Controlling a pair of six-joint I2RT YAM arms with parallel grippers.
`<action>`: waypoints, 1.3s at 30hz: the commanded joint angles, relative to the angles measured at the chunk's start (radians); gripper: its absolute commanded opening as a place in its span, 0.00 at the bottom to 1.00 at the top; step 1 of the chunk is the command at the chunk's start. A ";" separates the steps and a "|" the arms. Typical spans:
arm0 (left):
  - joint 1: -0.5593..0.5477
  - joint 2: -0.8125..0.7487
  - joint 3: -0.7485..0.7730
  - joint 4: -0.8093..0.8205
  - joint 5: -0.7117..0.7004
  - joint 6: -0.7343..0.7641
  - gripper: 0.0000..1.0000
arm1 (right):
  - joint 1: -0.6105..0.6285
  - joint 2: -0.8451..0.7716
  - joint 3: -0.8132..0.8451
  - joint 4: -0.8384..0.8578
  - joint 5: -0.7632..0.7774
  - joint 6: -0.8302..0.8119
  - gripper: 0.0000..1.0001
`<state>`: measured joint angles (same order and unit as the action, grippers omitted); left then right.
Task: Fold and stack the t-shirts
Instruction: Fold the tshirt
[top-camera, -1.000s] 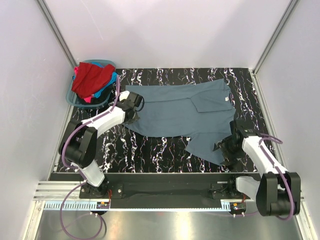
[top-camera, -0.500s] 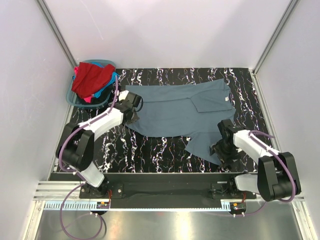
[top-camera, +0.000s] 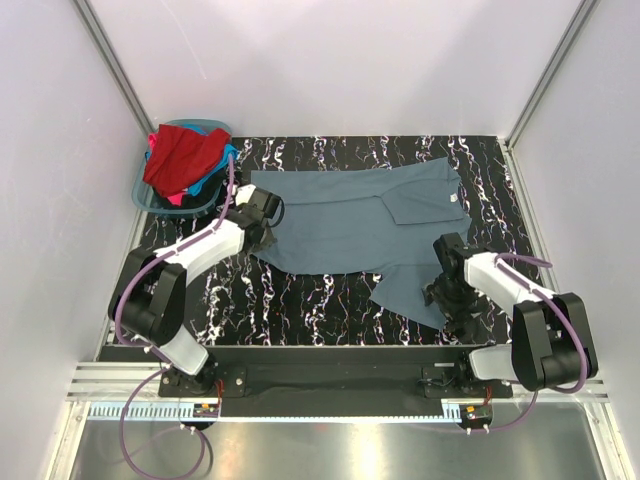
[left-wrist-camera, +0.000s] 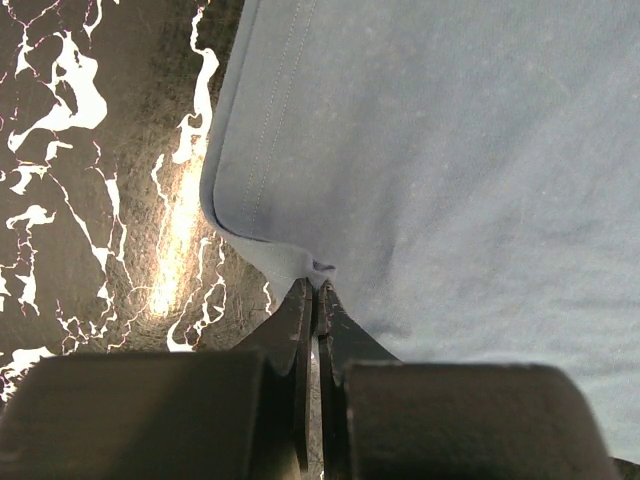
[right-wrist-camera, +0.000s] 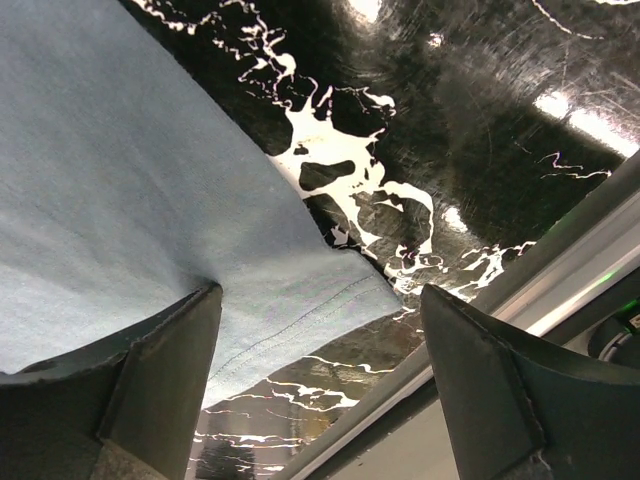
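Black marbled table (top-camera: 300, 300) is noted under everything. A slate grey-blue t-shirt (top-camera: 350, 215) is laid flat across its middle, with one flap reaching toward the near right edge. A teal basket (top-camera: 142, 192) is set at the far left corner, just beside the shirt. A red t-shirt (top-camera: 180, 158) is heaped in it over other t-shirts (top-camera: 205, 184).

Left gripper (left-wrist-camera: 318, 290): jaws are pressed together, and a small tuck of the shirt's near left corner is pinched between them.

Right gripper (right-wrist-camera: 320, 300): jaws are spread wide, low over the near right hem corner, with one finger at the cloth and the other over bare table.
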<state>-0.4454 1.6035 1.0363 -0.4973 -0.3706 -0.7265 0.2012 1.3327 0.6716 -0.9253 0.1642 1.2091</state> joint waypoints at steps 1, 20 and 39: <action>0.014 -0.039 -0.004 0.037 0.004 -0.004 0.00 | 0.010 0.025 0.026 -0.001 0.006 -0.040 0.88; 0.137 -0.053 0.039 0.028 0.029 0.036 0.00 | 0.095 0.028 0.126 -0.067 0.006 0.023 0.84; 0.155 -0.042 0.033 0.031 0.047 0.033 0.00 | 0.118 0.118 0.183 -0.239 -0.049 0.057 0.44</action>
<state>-0.2951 1.5848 1.0473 -0.4984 -0.3305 -0.7033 0.3069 1.3975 0.8074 -1.1118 0.0952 1.2858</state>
